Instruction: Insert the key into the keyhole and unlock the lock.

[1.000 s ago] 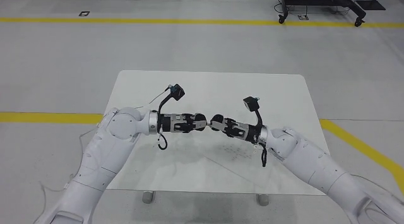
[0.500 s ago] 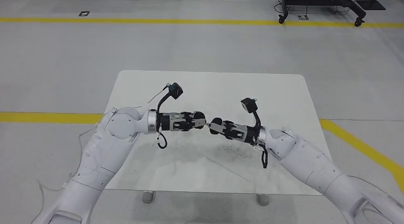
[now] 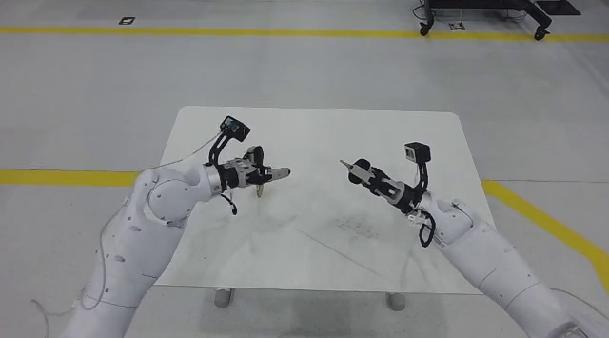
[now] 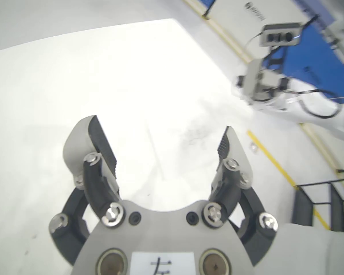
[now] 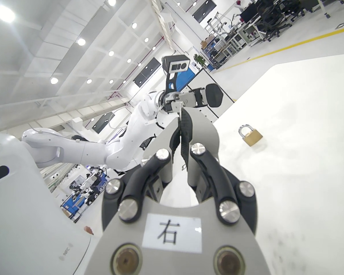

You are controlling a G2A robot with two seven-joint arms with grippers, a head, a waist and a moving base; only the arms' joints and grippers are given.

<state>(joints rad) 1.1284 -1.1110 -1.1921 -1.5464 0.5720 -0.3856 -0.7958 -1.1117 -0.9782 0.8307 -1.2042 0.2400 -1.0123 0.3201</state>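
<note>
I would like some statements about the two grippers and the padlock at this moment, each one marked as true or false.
1. The left gripper is open and holds nothing. True.
2. The padlock hangs in the left gripper. False: it lies on the white table, and neither gripper touches it.
3. The right gripper has its fingers shut. True.
4. The two grippers touch each other. False: they are well apart above the white table.

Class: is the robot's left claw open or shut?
Open. The left claw has its two fingers spread wide apart, nothing between them.
</note>
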